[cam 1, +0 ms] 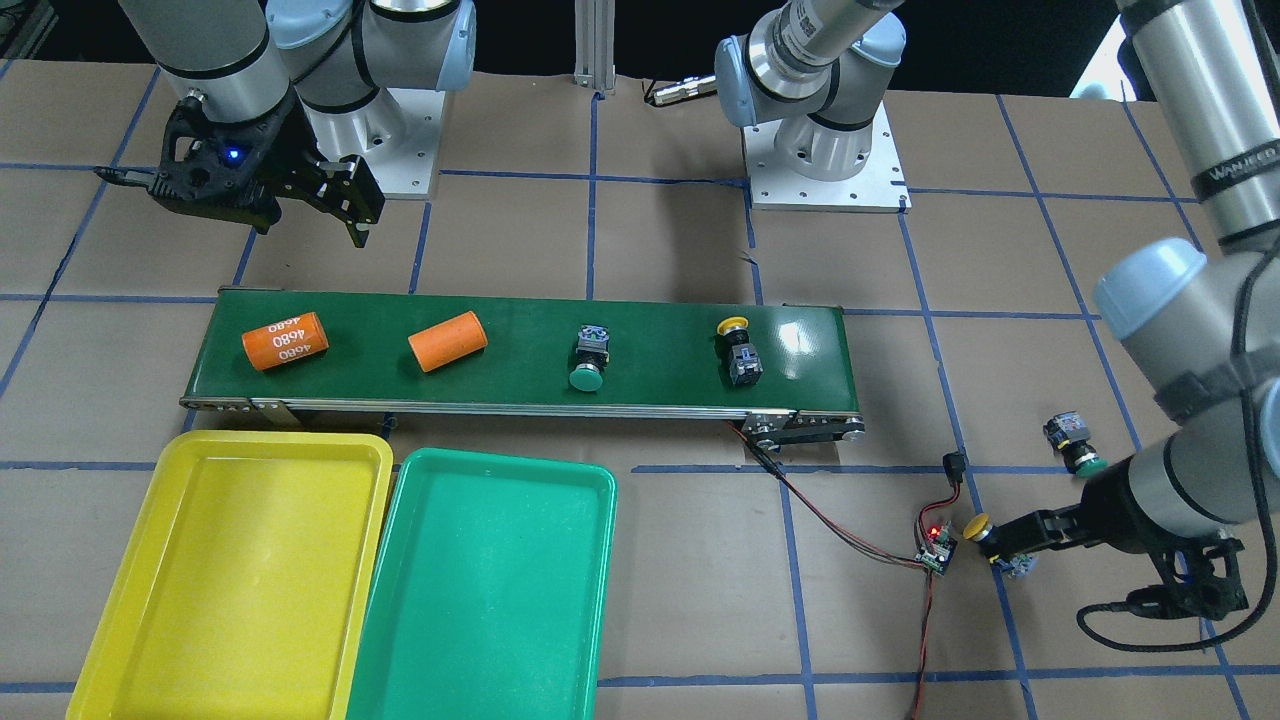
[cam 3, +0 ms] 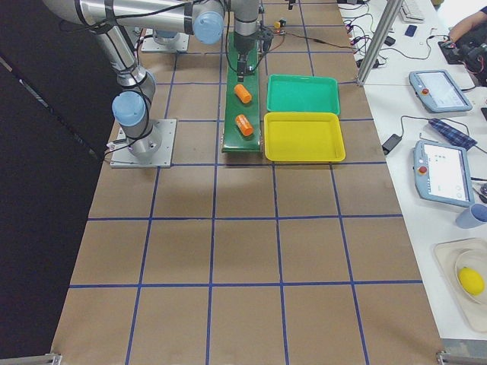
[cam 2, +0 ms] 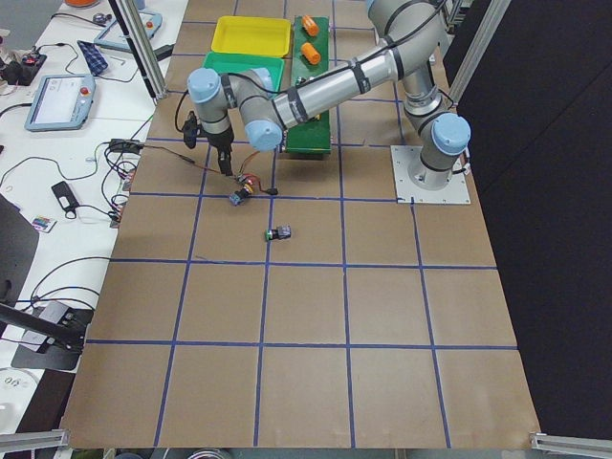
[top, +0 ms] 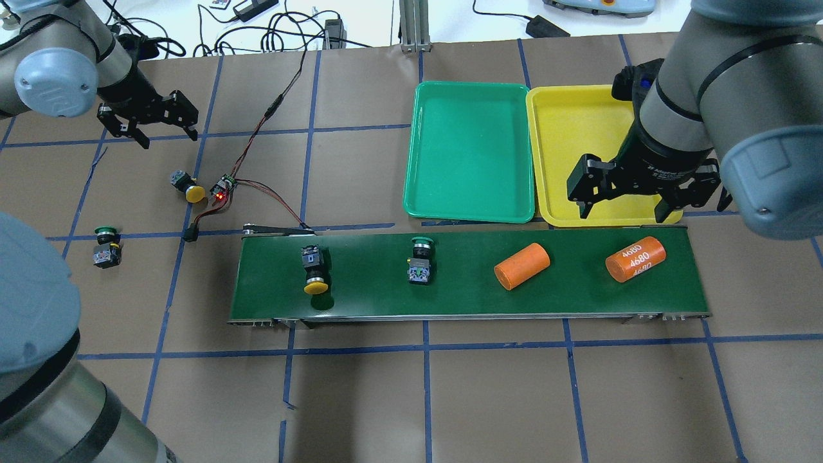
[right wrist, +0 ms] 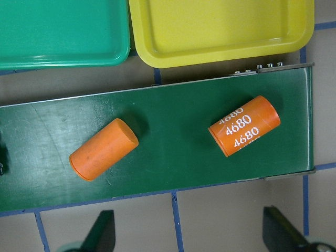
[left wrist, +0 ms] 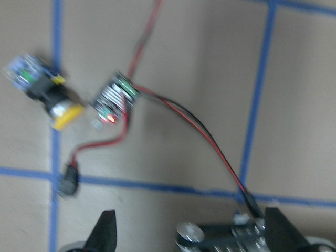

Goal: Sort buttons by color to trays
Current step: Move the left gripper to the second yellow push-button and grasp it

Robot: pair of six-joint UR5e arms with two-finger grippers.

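One orange cylinder (top: pixel 635 259) on the conveyor belt (top: pixel 360 296) reads "4680" 3 times in white. The left gripper (top: pixel 167 136), fingers spread and holding nothing, hangs near a yellow-capped table button (top: pixel 185 186); a green-capped table button (top: pixel 106 247) lies farther off. The right gripper (top: pixel 622 212), likewise spread and empty, hovers near the marked cylinder beside the yellow tray (top: pixel 578 103) and green tray (top: pixel 472 154), well apart from the belt's yellow-capped button (top: pixel 313 270) and green-capped button (top: pixel 420 260).
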